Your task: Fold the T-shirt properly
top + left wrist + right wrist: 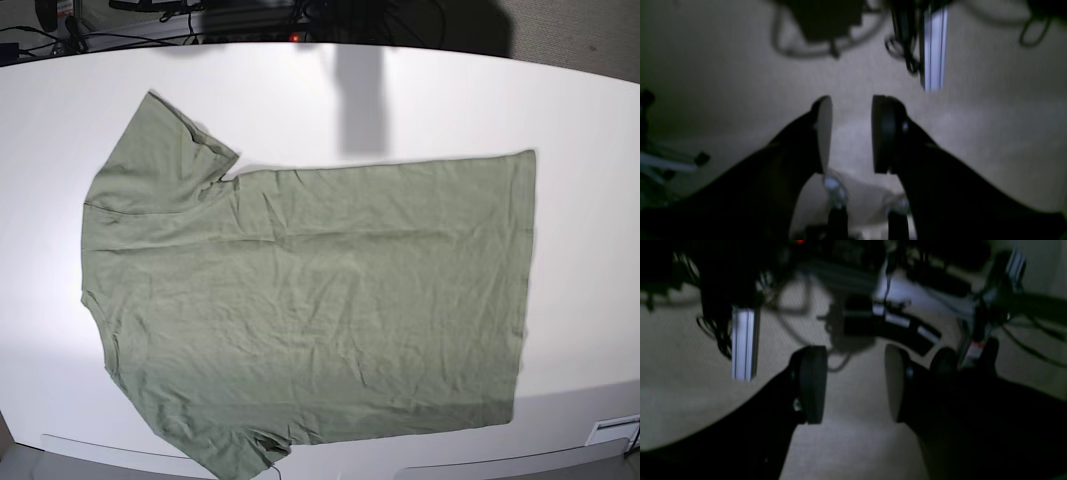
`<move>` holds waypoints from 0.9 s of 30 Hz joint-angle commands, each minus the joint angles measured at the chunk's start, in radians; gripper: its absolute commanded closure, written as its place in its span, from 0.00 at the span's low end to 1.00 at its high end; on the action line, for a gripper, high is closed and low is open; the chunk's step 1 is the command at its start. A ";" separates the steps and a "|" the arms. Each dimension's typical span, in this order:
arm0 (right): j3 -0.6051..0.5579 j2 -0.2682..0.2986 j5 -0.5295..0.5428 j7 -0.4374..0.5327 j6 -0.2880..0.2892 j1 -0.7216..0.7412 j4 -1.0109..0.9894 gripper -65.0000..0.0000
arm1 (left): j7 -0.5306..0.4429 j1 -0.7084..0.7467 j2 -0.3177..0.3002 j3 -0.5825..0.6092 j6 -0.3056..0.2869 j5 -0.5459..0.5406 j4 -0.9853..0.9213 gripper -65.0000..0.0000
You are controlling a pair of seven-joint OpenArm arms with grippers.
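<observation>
T-shirt (pixel 310 300): olive-green, short-sleeved, laid flat and unfolded on white tabletop (pixel 580 130), base view. Neck end toward view's left, hem toward right; light wrinkles throughout. Far sleeve spread out at upper left. Near sleeve at bottom edge partly cut off by frame. Collar not clearly made out; left edge reads as a plain curve.

Tabletop: bare margin round shirt except at near sleeve; dark shadow band falls across far edge, just above shirt's upper side. Cables and dark gear behind far rim, blurred, not identifiable.

Left gripper (pixel 851 133): wrist view only, jaws apart, nothing between them. Beige floor behind, dim and blurred; pale aluminium rail (pixel 933 46) and looped cables at top, soft focus.

Right gripper (pixel 855 383): wrist view only, jaws apart, gap empty. Background dark, motion-blurred; the same pale rail (pixel 743 343) at left, tangle of frame parts and wiring at upper right, detail unreadable.

Neither gripper appears in base view; shirt not seen in either wrist view.
</observation>
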 commanded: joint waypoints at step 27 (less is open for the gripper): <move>0.000 0.014 0.004 0.043 0.119 -0.008 -0.005 0.72 | -0.286 0.026 -0.003 0.001 0.002 -0.004 -0.004 0.83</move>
